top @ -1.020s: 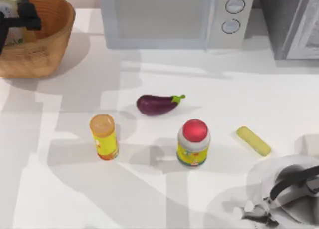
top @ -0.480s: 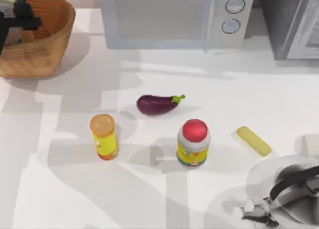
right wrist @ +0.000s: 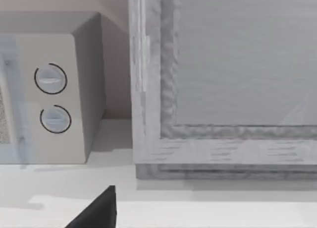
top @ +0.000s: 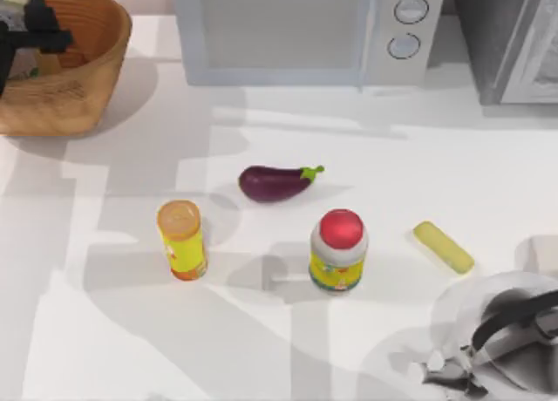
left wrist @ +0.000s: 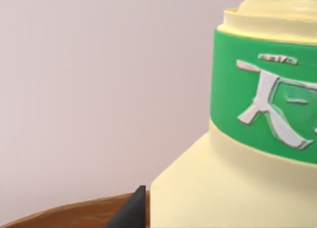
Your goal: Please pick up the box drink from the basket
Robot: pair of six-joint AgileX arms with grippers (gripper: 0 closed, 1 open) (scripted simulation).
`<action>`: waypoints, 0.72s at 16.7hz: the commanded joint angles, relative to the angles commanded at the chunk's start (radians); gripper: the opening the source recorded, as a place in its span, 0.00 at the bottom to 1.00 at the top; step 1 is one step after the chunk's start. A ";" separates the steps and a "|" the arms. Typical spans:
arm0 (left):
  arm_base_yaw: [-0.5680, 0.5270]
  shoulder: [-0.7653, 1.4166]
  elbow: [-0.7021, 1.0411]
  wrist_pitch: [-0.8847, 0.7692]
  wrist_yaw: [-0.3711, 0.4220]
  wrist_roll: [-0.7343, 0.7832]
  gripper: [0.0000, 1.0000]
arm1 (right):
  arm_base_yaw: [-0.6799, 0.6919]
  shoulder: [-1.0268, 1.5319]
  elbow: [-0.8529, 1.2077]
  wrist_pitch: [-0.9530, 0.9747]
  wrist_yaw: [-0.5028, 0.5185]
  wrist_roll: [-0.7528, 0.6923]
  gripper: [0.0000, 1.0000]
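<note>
While over basket (top: 83, 87): left gripper (top: 35, 26), jaws can't tell
Box drink (left wrist: 237, 153): right by left fingertip (left wrist: 131, 213)
Right gripper (top: 449, 375): parked far from basket, jaws can't tell

**White table carries basket, appliances and groceries**

A white table (top: 261, 331) holds a woven basket (top: 96, 78) at its far left corner. A pale microwave (top: 305, 30) stands along the far edge, with a grey cabinet (top: 514, 44) just beside it at the right. Mid-table, a purple eggplant (top: 276, 182) lies on its side. Nearer the front stand a yellow can (top: 181, 241) and a red-lidded jar (top: 338, 251), well apart; a flat yellow bar (top: 444, 247) lies to the jar's right.
</note>
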 joint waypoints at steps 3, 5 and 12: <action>0.005 -0.023 -0.001 -0.004 0.000 0.003 0.00 | 0.000 0.000 0.000 0.000 0.000 0.000 1.00; 0.005 -0.035 0.008 -0.034 0.000 0.001 0.00 | 0.000 0.000 0.000 0.000 0.000 0.000 1.00; 0.003 -0.189 0.135 -0.296 -0.002 0.006 0.00 | 0.000 0.000 0.000 0.000 0.000 0.000 1.00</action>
